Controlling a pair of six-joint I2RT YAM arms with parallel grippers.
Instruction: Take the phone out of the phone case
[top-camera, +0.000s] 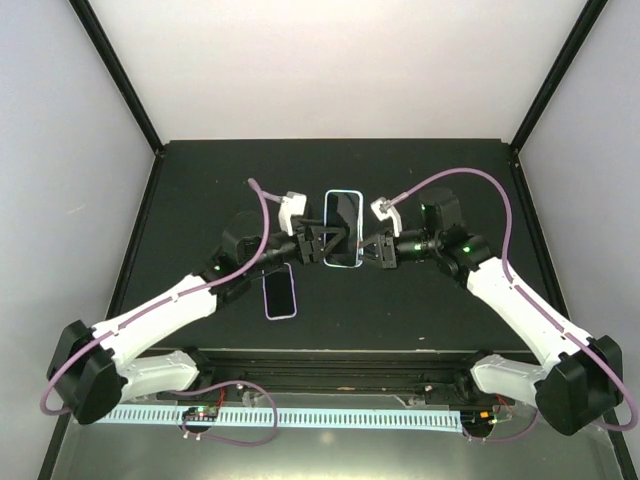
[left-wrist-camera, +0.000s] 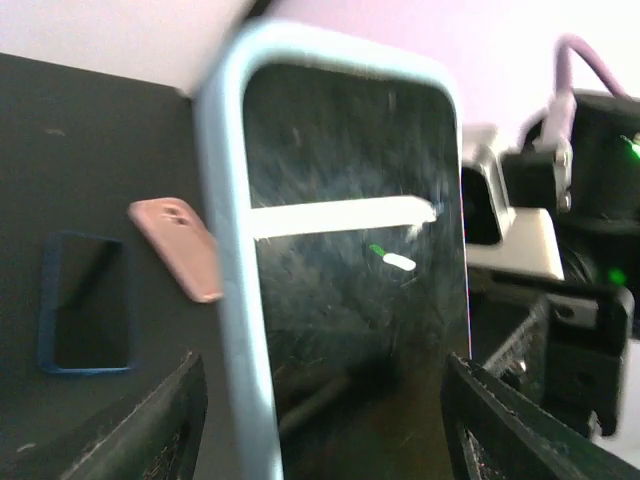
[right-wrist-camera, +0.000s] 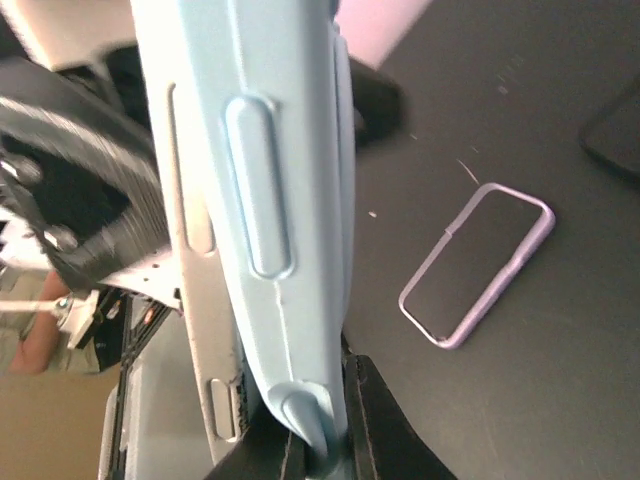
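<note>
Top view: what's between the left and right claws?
The light blue phone case fills the gap between left claw and right claw in the top view. The right wrist view shows that claw pinching its edge.

Overhead; wrist close-ups sharing case (top-camera: 343, 228)

Light-blue phone case (right-wrist-camera: 225, 150) (phone (left-wrist-camera: 350, 290) seemingly black).

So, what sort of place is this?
Probably a robot test booth: black table walled by white panels, left arm and right arm bolted at its near edge, a light-blue cased phone held between them.
</note>
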